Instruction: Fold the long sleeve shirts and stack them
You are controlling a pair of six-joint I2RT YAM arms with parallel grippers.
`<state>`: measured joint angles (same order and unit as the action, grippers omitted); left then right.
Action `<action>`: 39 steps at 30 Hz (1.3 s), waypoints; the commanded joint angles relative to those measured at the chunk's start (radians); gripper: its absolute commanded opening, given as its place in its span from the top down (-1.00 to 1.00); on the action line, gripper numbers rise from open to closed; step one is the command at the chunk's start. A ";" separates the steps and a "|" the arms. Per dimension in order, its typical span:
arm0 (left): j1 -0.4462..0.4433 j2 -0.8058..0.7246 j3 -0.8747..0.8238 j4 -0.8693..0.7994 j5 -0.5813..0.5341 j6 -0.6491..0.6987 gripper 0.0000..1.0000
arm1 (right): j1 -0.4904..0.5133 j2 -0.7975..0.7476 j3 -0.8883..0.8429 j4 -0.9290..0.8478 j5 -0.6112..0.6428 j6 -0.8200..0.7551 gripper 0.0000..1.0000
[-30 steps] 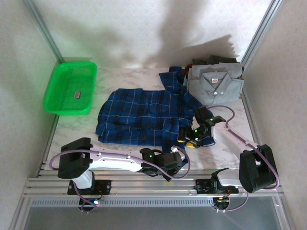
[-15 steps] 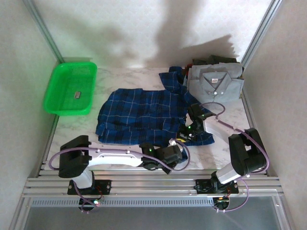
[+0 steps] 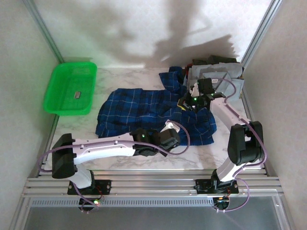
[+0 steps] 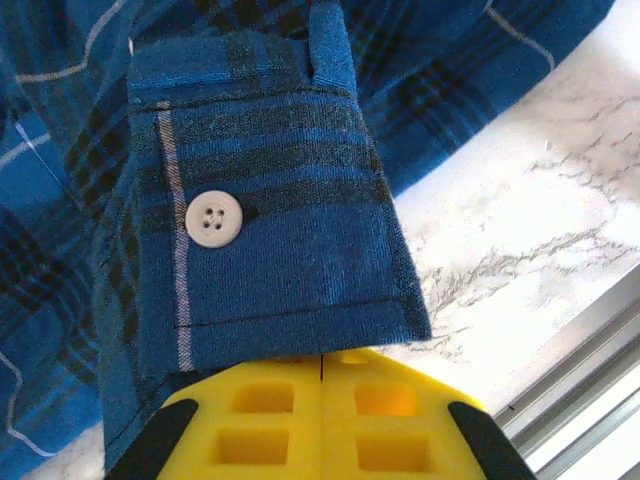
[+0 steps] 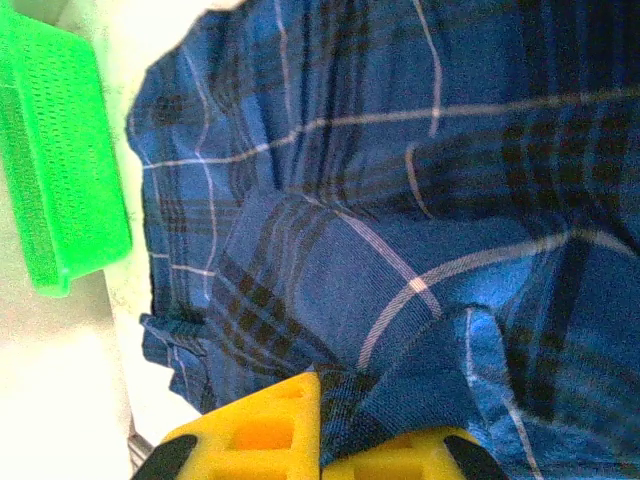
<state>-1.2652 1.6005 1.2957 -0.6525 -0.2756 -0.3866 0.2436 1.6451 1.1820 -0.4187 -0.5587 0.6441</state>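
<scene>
Where the right arm crosses the far right corner, it covers much of the grey shirt (image 3: 229,73), so its collar and front cannot be made out. The darker folded shirts (image 3: 213,61) behind it show as a low dark band, and their number cannot be told. The plaid shirt (image 3: 144,112) lies spread over the middle of the tabletop (image 3: 76,129), with its near hem partly hidden under the left arm. A small dark thing lies in the green basket (image 3: 53,98) at the far left, too small to name.

The left arm reaches low from its base along the near side toward the right, ending with the left hand (image 3: 169,138) over the shirt's near hem. In the left wrist view, the yellow pads of the left hand (image 4: 322,358) are pressed together, and the plaid cuff (image 4: 280,230) with its white button (image 4: 213,217) rises straight from their tips. The pinched edge of cloth itself is out of sight between them.

The right arm stands up from its base and bends back toward the far left. It brings the right hand (image 3: 189,102) over the shirt's right part, just beside the grey shirt. In the right wrist view, the right hand (image 5: 340,410) is clenched on a bunched fold of plaid cloth. Beyond it, the basket is cut off by the left edge.
</scene>
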 commanded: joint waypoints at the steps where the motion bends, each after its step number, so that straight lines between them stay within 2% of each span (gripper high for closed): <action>1: -0.086 0.045 -0.097 -0.006 -0.010 -0.088 0.90 | 0.000 0.022 -0.101 0.057 0.004 0.022 0.97; 4: -0.107 0.067 -0.234 0.046 -0.010 -0.236 0.91 | -0.001 0.023 -0.189 0.088 0.038 0.015 0.92; 7: -0.107 0.044 -0.299 0.065 -0.066 -0.383 0.69 | 0.000 0.022 -0.252 0.109 0.036 0.012 0.85; 8: -0.102 0.030 -0.311 0.065 -0.081 -0.426 0.45 | -0.001 0.019 -0.267 0.111 0.040 0.011 0.80; 9: -0.096 0.007 -0.323 0.066 -0.096 -0.475 0.06 | -0.002 0.012 -0.280 0.110 0.045 0.009 0.72; 10: -0.097 -0.023 -0.335 0.078 -0.102 -0.517 -0.17 | -0.001 0.006 -0.291 0.108 0.048 0.001 0.61; 12: -0.096 -0.098 -0.357 0.119 -0.106 -0.593 -0.44 | 0.000 -0.007 -0.304 0.094 0.058 -0.010 0.24; 13: -0.096 -0.140 -0.370 0.149 -0.101 -0.634 -0.71 | 0.000 -0.015 -0.307 0.081 0.058 -0.020 0.13; 14: -0.096 -0.186 -0.385 0.187 -0.093 -0.673 -0.83 | -0.001 -0.025 -0.309 0.069 0.062 -0.029 0.04; 17: -0.080 -0.290 -0.443 0.333 -0.025 -0.782 -0.99 | -0.001 -0.070 -0.318 0.032 0.091 -0.048 -0.10; 20: -0.064 -0.315 -0.466 0.443 0.076 -0.905 -0.99 | -0.002 -0.116 -0.307 -0.053 0.153 -0.086 -0.25; 23: -0.046 -0.256 -0.446 0.451 0.203 -1.037 -0.95 | -0.003 -0.165 -0.292 -0.160 0.236 -0.136 -0.38; 27: -0.028 -0.156 -0.466 0.496 0.357 -1.187 -0.74 | -0.004 -0.256 -0.295 -0.243 0.289 -0.189 -0.61; 30: -0.021 -0.094 -0.416 0.382 0.354 -1.213 -0.62 | -0.005 -0.339 -0.301 -0.291 0.279 -0.208 -0.66; 39: 0.040 0.006 -0.362 0.346 0.277 -1.249 -0.50 | 0.001 -0.598 -0.358 -0.387 0.159 -0.215 -0.75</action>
<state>-1.2484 1.5692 0.9001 -0.2661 0.0326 -1.5955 0.2428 1.1000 0.8574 -0.7265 -0.3450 0.4522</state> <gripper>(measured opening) 0.759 0.868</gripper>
